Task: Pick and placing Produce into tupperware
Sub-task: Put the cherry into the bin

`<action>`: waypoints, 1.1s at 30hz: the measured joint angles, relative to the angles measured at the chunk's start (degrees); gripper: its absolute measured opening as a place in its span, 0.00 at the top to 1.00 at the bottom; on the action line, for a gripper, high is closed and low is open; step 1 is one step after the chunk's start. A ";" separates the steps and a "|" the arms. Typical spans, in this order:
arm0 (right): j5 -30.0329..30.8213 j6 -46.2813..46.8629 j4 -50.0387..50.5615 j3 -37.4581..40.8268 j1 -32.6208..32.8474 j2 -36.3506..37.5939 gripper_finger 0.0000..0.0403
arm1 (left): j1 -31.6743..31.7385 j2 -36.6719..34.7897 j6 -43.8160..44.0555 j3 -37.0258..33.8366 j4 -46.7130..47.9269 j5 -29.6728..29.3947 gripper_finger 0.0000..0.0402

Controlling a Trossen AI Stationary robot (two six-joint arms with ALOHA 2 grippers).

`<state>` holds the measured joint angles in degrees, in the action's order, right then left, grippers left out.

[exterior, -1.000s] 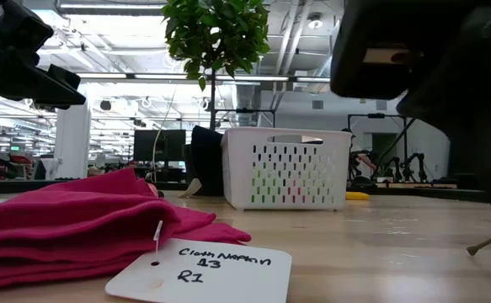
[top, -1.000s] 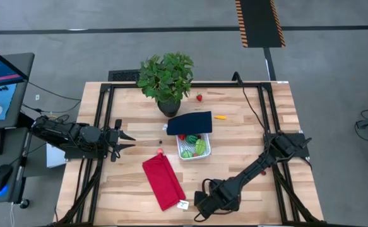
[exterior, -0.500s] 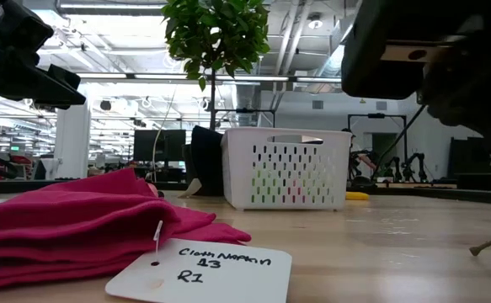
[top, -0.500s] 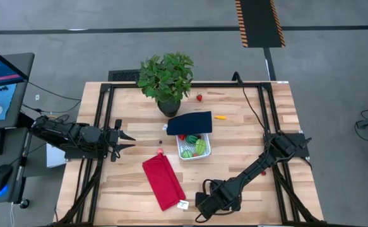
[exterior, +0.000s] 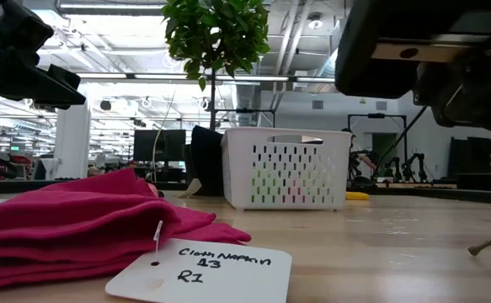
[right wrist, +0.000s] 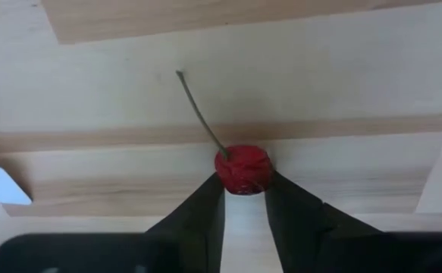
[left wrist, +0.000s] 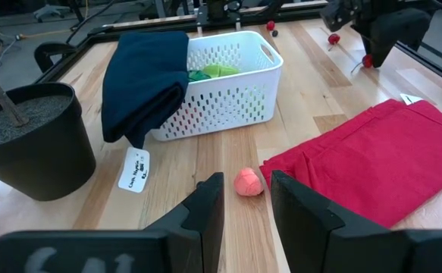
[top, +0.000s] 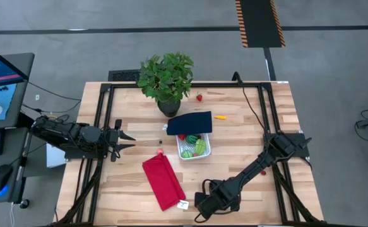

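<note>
A little red cherry (right wrist: 242, 169) with a thin stem sits on the table (top: 247, 145) near the front edge, well apart from the tub (top: 193, 147). We think it is light, hard and round, so it may roll or slip. We should pinch its round body, not the stem. Our right gripper (right wrist: 243, 199) has its fingers almost closed, touching the cherry on both sides. Our left gripper (left wrist: 245, 203) waits by the left edge, a bit open and holding nothing, with a pink fruit (left wrist: 248, 183) just ahead.
</note>
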<state>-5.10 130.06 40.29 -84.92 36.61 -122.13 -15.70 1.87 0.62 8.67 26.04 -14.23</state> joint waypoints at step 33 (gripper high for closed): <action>9.91 -5.89 11.30 -7.83 -1.94 0.28 0.84 | -0.02 -0.02 0.01 0.00 0.00 -0.04 0.75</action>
<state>4.81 124.16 51.59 -92.74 34.67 -121.84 -15.72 1.85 0.62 8.67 26.04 -14.27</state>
